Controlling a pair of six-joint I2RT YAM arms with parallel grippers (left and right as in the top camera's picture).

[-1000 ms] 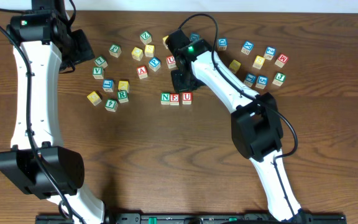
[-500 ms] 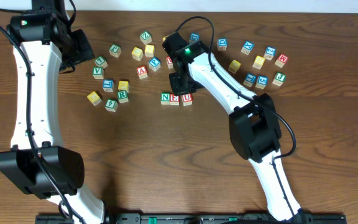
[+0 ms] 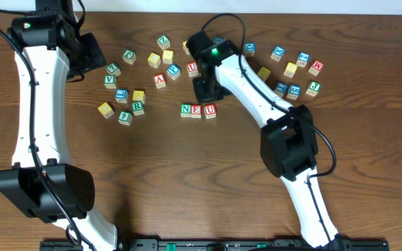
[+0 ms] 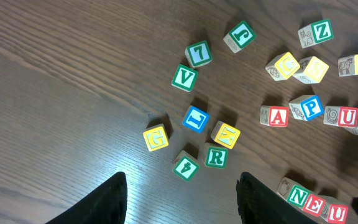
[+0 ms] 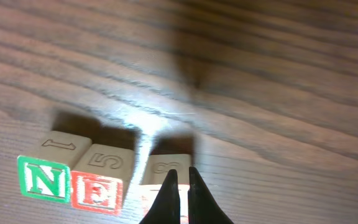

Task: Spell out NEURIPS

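Drawing back from the U block (image 3: 209,110), the right gripper (image 5: 179,185) is pinched shut, empty. The N-E-U row (image 3: 196,110) sits mid-desk, unmoved. R block (image 3: 137,107) looks next. The left gripper (image 4: 182,193) hangs open, empty.

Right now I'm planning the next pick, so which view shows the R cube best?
Left wrist: the R cube is large and unobstructed, and its green letter is readable. Overhead shows it small, next to a yellow cube. Right wrist misses it, showing only the N, E and U cubes.
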